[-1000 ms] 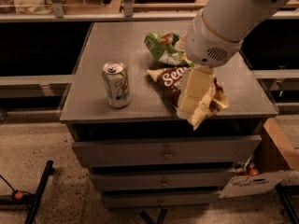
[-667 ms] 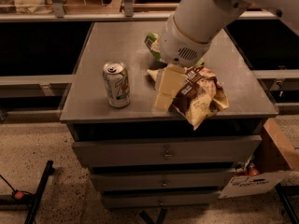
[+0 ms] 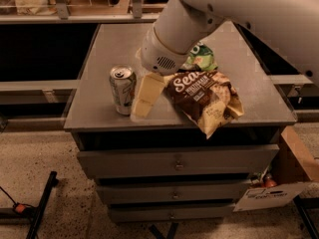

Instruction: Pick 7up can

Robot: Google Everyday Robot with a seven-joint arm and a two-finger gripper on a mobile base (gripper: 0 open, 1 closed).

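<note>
The 7up can (image 3: 122, 89) stands upright near the front left of the grey cabinet top (image 3: 107, 44). It has a pale body and a silver top with a pull tab. My gripper (image 3: 144, 96), cream-coloured at the end of the big white arm (image 3: 179, 29), hangs just to the right of the can, at the can's height and close beside it. I cannot tell whether it touches the can. The can is not lifted.
A brown-and-yellow snack bag (image 3: 207, 98) lies right of the gripper, reaching the front edge. A green chip bag (image 3: 202, 58) lies behind it, partly hidden by the arm. Drawers (image 3: 174, 161) sit below. A cardboard box (image 3: 294, 168) stands on the floor at the right.
My arm has swung left across the snack bags, and the gripper now sits right beside the can. The can and the bags have not moved.
</note>
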